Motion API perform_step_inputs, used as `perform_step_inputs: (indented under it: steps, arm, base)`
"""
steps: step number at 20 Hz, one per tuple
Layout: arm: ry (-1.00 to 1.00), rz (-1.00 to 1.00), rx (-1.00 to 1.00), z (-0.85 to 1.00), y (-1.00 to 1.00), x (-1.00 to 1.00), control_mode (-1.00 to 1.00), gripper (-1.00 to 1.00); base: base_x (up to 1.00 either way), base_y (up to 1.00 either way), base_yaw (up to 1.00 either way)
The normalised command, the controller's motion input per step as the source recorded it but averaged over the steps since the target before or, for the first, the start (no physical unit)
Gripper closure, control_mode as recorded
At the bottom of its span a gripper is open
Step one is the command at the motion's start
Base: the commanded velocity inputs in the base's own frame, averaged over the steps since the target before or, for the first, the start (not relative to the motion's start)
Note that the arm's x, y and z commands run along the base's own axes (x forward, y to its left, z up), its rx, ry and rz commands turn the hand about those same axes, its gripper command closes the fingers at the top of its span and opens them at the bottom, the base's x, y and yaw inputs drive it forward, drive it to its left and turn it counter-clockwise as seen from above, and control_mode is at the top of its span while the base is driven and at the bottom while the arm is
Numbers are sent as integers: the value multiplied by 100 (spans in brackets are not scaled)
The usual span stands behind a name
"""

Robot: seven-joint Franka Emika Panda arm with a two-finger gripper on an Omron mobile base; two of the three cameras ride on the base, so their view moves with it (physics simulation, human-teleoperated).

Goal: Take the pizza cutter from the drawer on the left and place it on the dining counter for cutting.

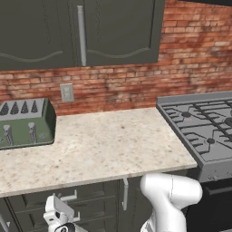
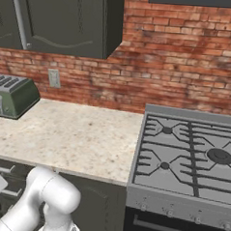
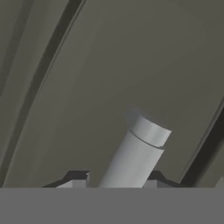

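- You have the drawer (image 3: 131, 78) right before the hand camera: its dark charcoal front spans that view, tilted, with dark seams running along its edges.
- Its silver bar handle (image 3: 138, 155) juts toward you between the two dark fingertips (image 3: 78, 177), which stand apart on either side of it.
- Your gripper (image 3: 114, 181) is open around that handle; the jaws stand apart with the bar between them.
- You cannot see the pizza cutter; the drawer front looks flush with its neighbours, so it appears closed.
- In the left base view you find the hand low at the bottom left, in front of a stack of dark drawer fronts (image 1: 86, 204) under the worktop, each with a short silver bar.
- The white arm (image 1: 170, 199) bends down from the lower right there; in the right base view it rises at the lower left.
- Above the drawers lies the beige speckled worktop (image 1: 99, 149), backed by a red brick wall (image 1: 190, 59) with a light outlet plate (image 1: 67, 93).
- A green toaster (image 1: 25, 122) stands at the left end of the worktop, against the wall.
- A grey gas stove (image 2: 192, 156) with dark grates adjoins the worktop on the right.
- Dark upper cabinets (image 1: 81, 31) with a vertical silver handle hang above.
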Motion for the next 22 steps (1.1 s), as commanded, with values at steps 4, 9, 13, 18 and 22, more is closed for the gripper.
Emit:
perform_step_inputs:
  steps: [4,9,13,18,22]
  arm:
    - [-4,0,0,0,0,-39,-100,100]
    - [-6,0,0,0,0,-92,-100,100]
    - [0,0,0,0,0,-83,-100,100]
    - [0,0,0,0,0,-74,-100,100]
    - [0,0,0,0,0,-68,-100,100]
  base:
    - [0,0,0]
    - [0,0,0]
    - [0,0,0]
    - [0,0,0]
    - [0,0,0]
